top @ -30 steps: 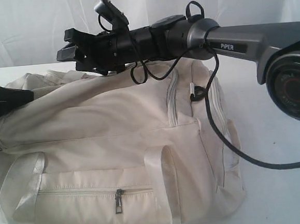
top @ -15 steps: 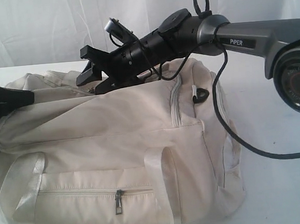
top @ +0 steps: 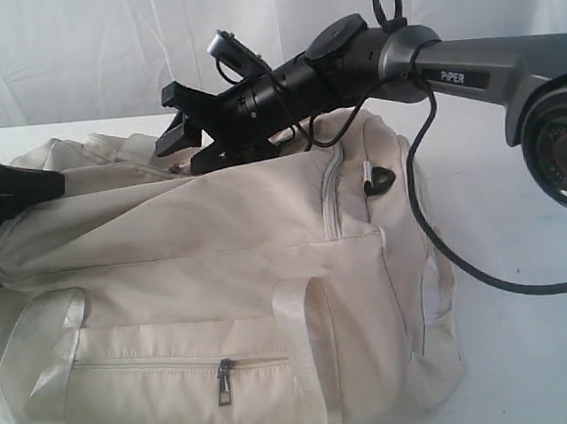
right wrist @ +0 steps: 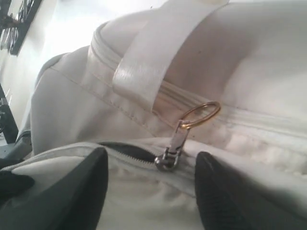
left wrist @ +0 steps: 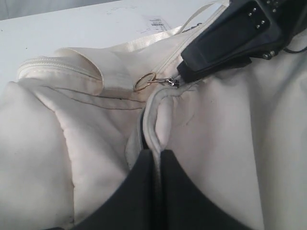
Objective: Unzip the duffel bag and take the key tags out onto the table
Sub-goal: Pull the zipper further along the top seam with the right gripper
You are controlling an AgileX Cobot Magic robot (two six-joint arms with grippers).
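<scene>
The duffel bag (top: 217, 247) lies slumped on the white tabletop (top: 532, 369), its cream cloth soft and creased. It has glossy pale webbing handles (top: 310, 357) and a front pocket zip with a small metal pull (top: 225, 382). At the bag's left end the left tool (left wrist: 154, 157) is clenched on a raised fold of the bag's cloth just beside the top zipper, with the fabric pinched between its dark fingers. Over the bag's top the right tool (right wrist: 151, 160) stands released. Its two rounded dark fingers (right wrist: 81, 191) sit on either side of the metal slider (right wrist: 169, 154) without touching it, and the thin ring pull (right wrist: 201, 114) rises from the slider toward a handle strap. Behind the slider the zipper shows only a short dark slit (right wrist: 125, 149), and what is inside the bag cannot be seen. Bare tabletop spreads to the bag's right, crossed by a black cable (top: 485, 280), while the bag's left end and front run to the edge of the exterior view.
</scene>
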